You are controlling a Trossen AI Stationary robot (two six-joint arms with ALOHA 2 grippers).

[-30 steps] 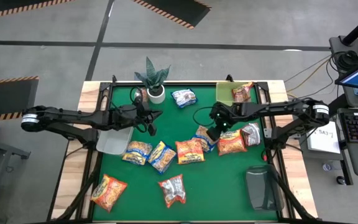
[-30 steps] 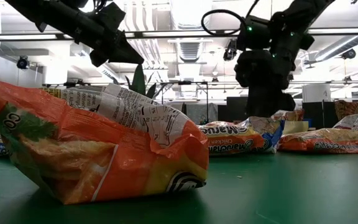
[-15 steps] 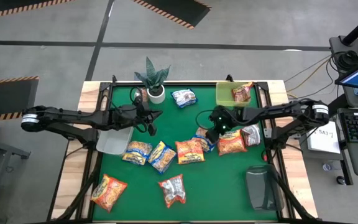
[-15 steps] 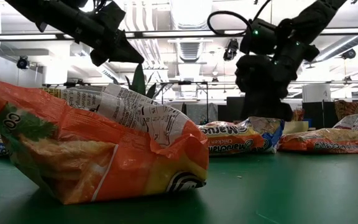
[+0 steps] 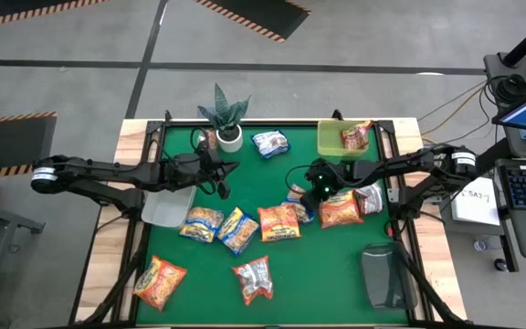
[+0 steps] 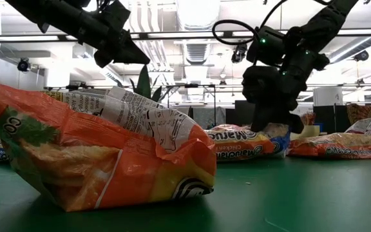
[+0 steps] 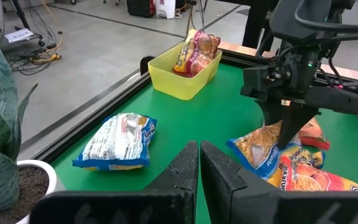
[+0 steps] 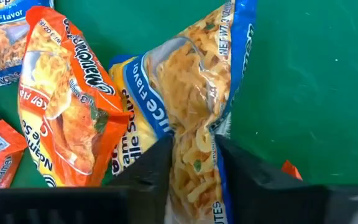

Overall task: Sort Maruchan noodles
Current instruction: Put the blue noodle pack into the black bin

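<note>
Over the past second the right pincer [image 5: 310, 190] has slid a little leftward and closed its fingers onto the yellow-and-blue crinkly plastic noodle packet [image 8: 194, 118] near the middle of the green worktop [image 5: 327, 274], the packet's plastic bunched between the two dark fingers in the right wrist view. At far left, an orange-red noodle packet [image 5: 159, 281] lies near the worktop's front corner, with a clear plastic tub [image 5: 166, 206] farther back under the left arm. The left pincer [image 7: 197, 163] hangs above the worktop beside a small potted plant in a white pot [image 5: 226, 117], its fingers pressed together and empty. Moving right, a row of yellow-and-blue and orange packets [image 5: 241, 225] crosses the centre, a red-silver packet [image 5: 254, 279] lies in front of it, and a blue-and-white packet [image 5: 270, 143] sits toward the back. At right, the lime-green square tray [image 5: 331, 139] holds one reddish packet [image 5: 355, 135].
</note>
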